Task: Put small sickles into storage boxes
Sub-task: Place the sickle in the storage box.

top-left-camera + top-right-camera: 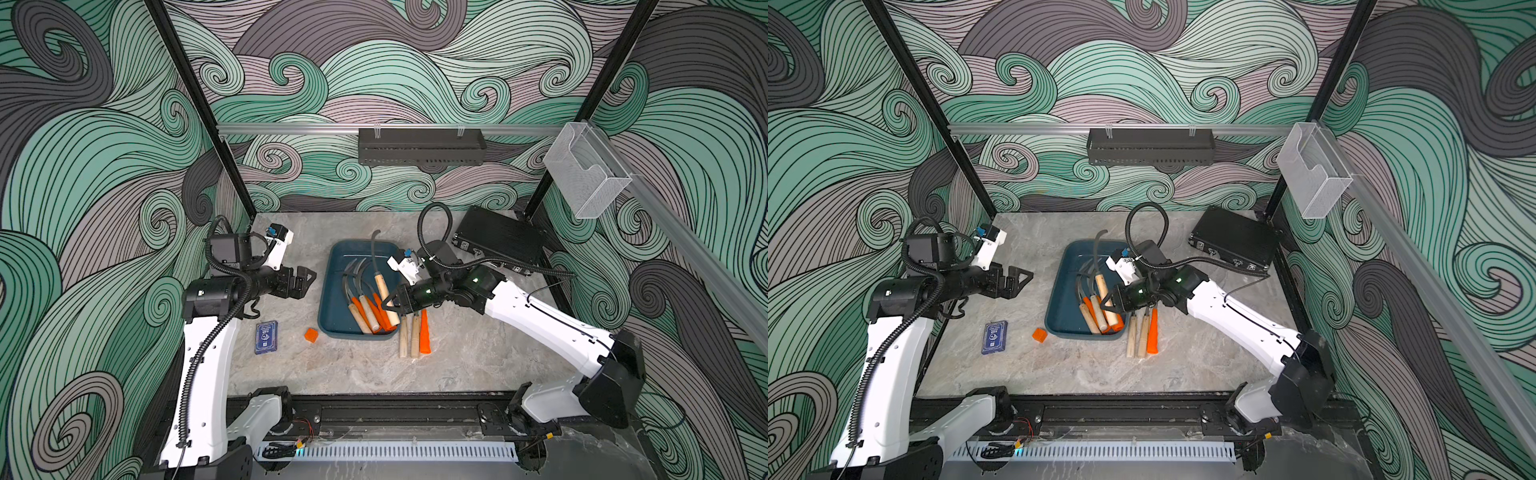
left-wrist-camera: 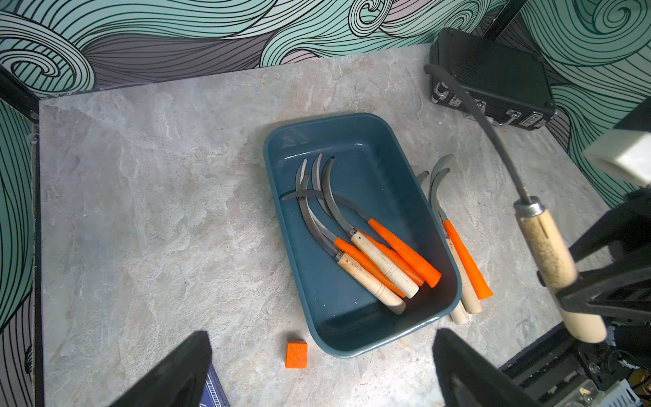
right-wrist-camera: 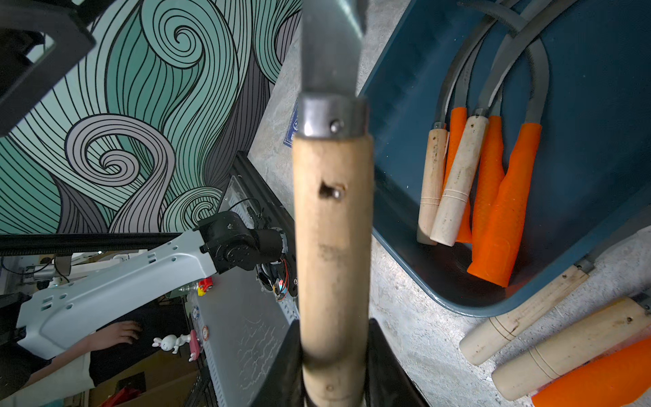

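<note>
**Right gripper holds a wooden sickle above the tray**

The dark blue tray [image 2: 352, 141] sits mid-table. The right gripper [image 1: 392, 305] is clamped on the butt end of a wooden-handled sickle [image 1: 380, 284]. It holds the sickle raised over the tray's right side, with the blade pointing toward the back wall. In the right wrist view the handle fills the middle and the black fingers [image 3: 281, 373] pinch it from both sides. There the blade is blurred and cut off by the frame edge.

In the tray lie five sickles [image 2: 384, 264], handles bunched at the near right corner: two wooden, three orange. One orange handle is mostly buried under its neighbours. The blades cross, so I cannot trace which blade goes with which handle.

Another three sickles [image 1: 415, 338] lie on the table [image 1: 478, 353] just beside the tray's right wall: two wooden, one orange. In both top views the right gripper covers their blades. The left wrist view shows the blades, but there the tray's rim hides part of the handles.

The left gripper [image 1: 306, 279] hovers left of the tray, empty and spread wide. Only its two dark finger ends show in its own view, cut off by the frame edge.

An orange cube [image 1: 311, 335] lies near the tray's near left corner, not touching it. A blue card box [image 1: 266, 337] lies further left. A black case [image 1: 498, 239] sits at the back right, partly behind the right arm's cable.
</note>
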Controlling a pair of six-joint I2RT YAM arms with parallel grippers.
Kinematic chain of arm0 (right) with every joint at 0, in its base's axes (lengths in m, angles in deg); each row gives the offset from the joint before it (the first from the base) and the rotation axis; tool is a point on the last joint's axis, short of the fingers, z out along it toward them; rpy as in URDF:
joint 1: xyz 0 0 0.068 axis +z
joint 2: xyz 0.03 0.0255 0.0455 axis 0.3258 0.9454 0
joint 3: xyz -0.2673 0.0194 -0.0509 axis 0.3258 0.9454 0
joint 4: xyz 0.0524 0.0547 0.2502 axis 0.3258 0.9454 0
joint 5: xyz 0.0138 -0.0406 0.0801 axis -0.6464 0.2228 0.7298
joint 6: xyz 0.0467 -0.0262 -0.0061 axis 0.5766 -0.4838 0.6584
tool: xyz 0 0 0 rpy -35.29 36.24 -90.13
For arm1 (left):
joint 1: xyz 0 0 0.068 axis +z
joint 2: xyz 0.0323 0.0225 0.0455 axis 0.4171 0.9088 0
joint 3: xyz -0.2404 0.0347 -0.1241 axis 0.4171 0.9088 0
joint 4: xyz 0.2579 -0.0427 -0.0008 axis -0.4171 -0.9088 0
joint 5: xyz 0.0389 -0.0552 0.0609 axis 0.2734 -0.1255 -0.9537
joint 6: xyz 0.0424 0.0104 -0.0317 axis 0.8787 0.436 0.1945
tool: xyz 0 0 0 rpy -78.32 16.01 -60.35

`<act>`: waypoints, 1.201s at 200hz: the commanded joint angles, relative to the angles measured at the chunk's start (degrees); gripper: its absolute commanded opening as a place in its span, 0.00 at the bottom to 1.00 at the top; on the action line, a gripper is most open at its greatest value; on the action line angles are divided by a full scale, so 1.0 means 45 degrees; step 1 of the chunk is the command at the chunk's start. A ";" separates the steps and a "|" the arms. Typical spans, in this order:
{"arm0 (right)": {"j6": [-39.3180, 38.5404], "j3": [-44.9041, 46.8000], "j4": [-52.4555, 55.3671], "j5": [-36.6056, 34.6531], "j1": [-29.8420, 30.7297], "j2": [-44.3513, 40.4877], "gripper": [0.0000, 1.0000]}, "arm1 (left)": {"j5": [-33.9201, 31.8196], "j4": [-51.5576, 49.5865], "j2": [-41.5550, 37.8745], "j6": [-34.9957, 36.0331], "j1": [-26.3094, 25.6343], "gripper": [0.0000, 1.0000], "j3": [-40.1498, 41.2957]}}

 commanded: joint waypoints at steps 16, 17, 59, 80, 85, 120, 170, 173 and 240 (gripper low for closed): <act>0.0177 -0.0807 -0.0382 -0.0232 0.0366 0.0878 0.03 | 0.0327 -0.0289 0.0040 -0.0291 -0.0041 0.98 -0.0799; 0.0179 -0.0821 -0.0379 -0.0238 0.0390 0.0914 0.03 | 0.0333 -0.0288 0.0041 -0.0294 -0.0041 0.98 -0.0802; 0.0159 -0.1669 0.0141 -0.1307 0.1010 0.2462 0.03 | 0.0396 -0.0288 0.0061 -0.0295 -0.0041 0.98 -0.1077; 0.0246 -0.2017 0.0258 -0.1709 0.1211 0.3222 0.03 | 0.0474 -0.0307 0.0064 -0.0314 -0.0040 0.99 -0.1307; 0.0253 -0.2124 0.0307 -0.1824 0.1247 0.3413 0.03 | 0.0490 -0.0308 0.0089 -0.0305 -0.0040 0.99 -0.1360; 0.0483 -0.2864 0.0741 -0.2452 0.1312 0.4676 0.03 | 0.0744 -0.0378 0.0198 -0.0398 -0.0042 0.99 -0.1723; 0.0623 -0.4072 0.1450 -0.3048 0.1419 0.6160 0.03 | 0.0996 -0.0327 0.0217 -0.0584 -0.0040 0.99 -0.1734; 0.0625 -0.4145 0.1503 -0.3100 0.1428 0.6250 0.03 | 0.1011 -0.0327 0.0220 -0.0589 -0.0040 0.99 -0.1720; 0.0450 -0.5649 0.2541 -0.3565 0.1638 0.7823 0.05 | 0.1022 -0.0444 0.0219 -0.0530 -0.0040 0.99 -0.1758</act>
